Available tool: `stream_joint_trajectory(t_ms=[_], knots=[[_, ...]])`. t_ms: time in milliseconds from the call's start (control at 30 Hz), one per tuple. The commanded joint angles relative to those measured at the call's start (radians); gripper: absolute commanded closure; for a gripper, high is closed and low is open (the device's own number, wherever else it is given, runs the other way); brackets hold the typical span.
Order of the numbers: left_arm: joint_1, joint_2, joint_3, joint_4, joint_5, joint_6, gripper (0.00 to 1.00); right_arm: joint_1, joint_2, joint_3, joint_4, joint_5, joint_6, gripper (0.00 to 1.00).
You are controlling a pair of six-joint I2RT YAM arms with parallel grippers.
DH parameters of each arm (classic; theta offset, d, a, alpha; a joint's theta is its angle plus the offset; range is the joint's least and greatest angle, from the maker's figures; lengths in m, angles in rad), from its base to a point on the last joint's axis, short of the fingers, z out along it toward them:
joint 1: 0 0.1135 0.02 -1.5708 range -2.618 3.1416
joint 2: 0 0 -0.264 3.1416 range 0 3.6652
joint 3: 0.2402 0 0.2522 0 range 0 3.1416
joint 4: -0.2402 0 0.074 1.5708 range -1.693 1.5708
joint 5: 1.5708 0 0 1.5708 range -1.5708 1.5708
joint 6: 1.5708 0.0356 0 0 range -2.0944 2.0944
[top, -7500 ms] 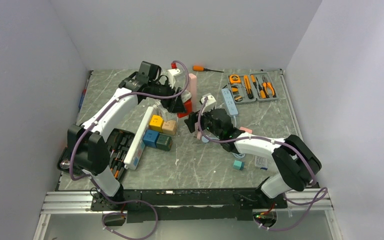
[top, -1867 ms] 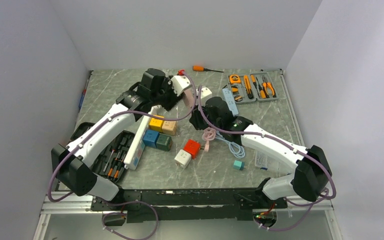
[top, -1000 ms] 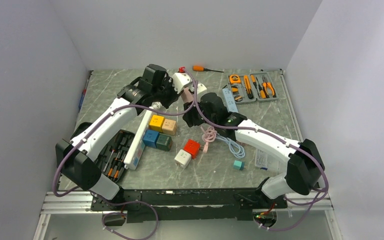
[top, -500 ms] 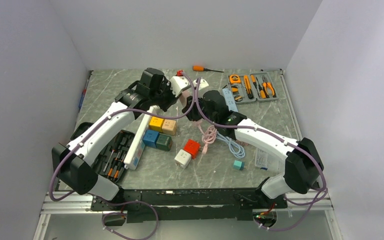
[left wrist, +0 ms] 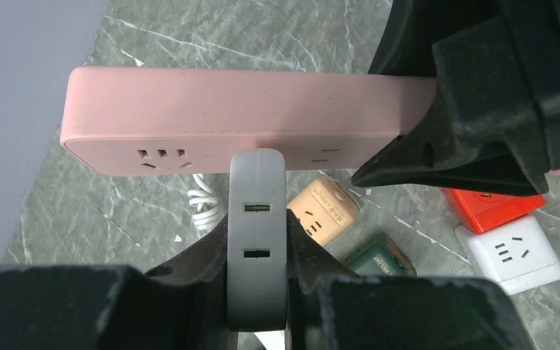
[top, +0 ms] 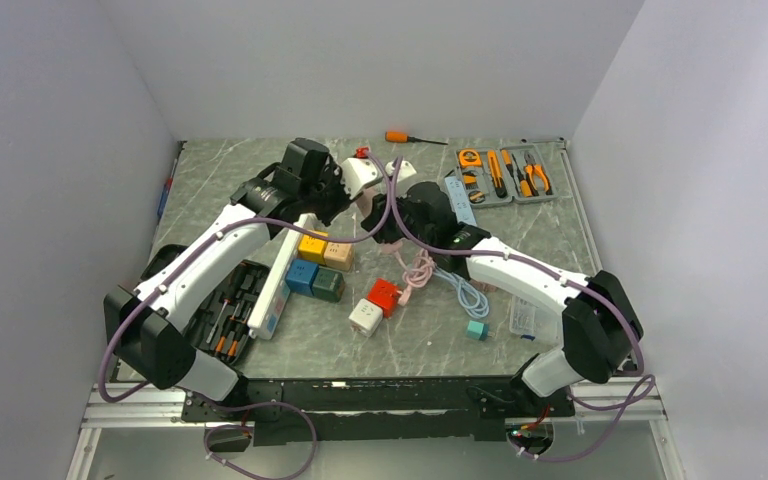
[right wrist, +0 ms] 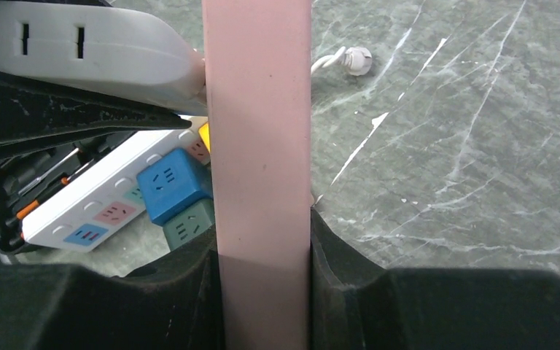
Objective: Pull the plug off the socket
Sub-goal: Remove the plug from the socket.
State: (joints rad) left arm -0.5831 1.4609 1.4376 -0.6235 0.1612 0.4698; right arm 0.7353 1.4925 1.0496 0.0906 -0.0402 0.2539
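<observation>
In the top view, the right gripper [top: 388, 214] is seen to have been brought a little further toward 12 o'clock than a second or two ago, until it sits tight against the left gripper [top: 353, 193] over the rear middle of the grey marbled table [top: 210, 160]. What is held between them is masked there by the two wrists. From this it is judged that both halves are now braced and that the pull itself has not yet been made. In the left wrist view the hidden part is supplied. A grey rounded plastic plug [left wrist: 257, 240] is clenched between the left fingers [left wrist: 204, 255], and its top is butted at 12 o'clock against the face of a pink rectangular plastic power strip [left wrist: 248, 109]. No gap and no prongs can be seen, so the plug is taken to be seated. The strip's end at 3 o'clock is covered by the black right gripper. In the right wrist view, the strip is shown edge-on and pinched firmly from both sides. The plug is met at 10 o'clock, and a white multi-socket bar [right wrist: 109, 200] is seen on the table below.
</observation>
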Motion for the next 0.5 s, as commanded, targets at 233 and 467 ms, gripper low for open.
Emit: stream_joint_trajectory(t_ms=[233, 467], knots=[[-0.038, -0.14, 0.083, -0.141, 0.206, -0.02, 1.0, -0.223, 0.041, 0.069, -0.086, 0.184, -0.029, 1.0], [-0.022, -0.159, 0.08, -0.155, 0.227, -0.022, 1.0, -0.213, 0.064, 0.069, -0.073, 0.146, 0.031, 1.0]])
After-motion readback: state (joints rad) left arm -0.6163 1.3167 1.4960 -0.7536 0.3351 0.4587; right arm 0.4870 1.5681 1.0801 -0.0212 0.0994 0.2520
